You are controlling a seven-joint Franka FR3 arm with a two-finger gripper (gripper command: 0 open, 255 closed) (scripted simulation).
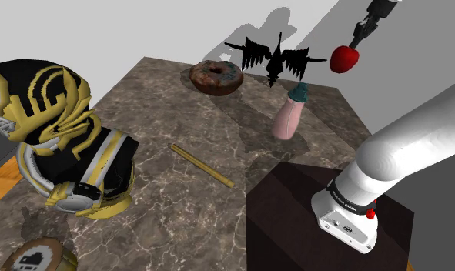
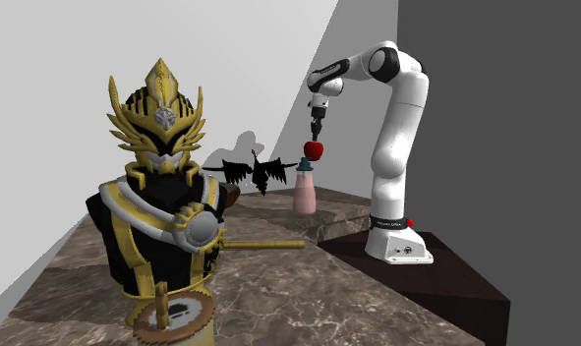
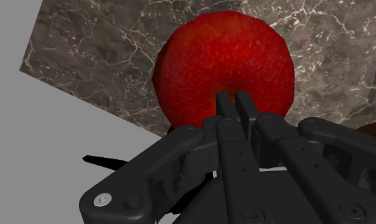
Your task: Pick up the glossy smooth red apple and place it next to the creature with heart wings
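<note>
The glossy red apple (image 1: 345, 58) (image 2: 314, 149) (image 3: 224, 63) hangs in the air above the marble table's (image 1: 172, 208) far corner, at the shoulder view's upper right. My black gripper (image 1: 356, 44) (image 2: 316, 137) (image 3: 235, 102) comes down onto its top, with the two fingers pinched together on the apple. The black winged creature (image 1: 273, 58) (image 2: 257, 171) stands at the table's far edge, to the left of the apple in the shoulder view and lower than it.
A pink bottle (image 1: 291, 112) (image 2: 305, 192) stands just below the apple. A brown donut (image 1: 216, 77) lies left of the creature. A gold stick (image 1: 202, 165) lies mid-table. A large gold-and-black armoured bust (image 1: 60, 138) (image 2: 165, 197) and a round disc (image 1: 37, 258) fill the near left. The dark stand (image 1: 295, 208) is near right.
</note>
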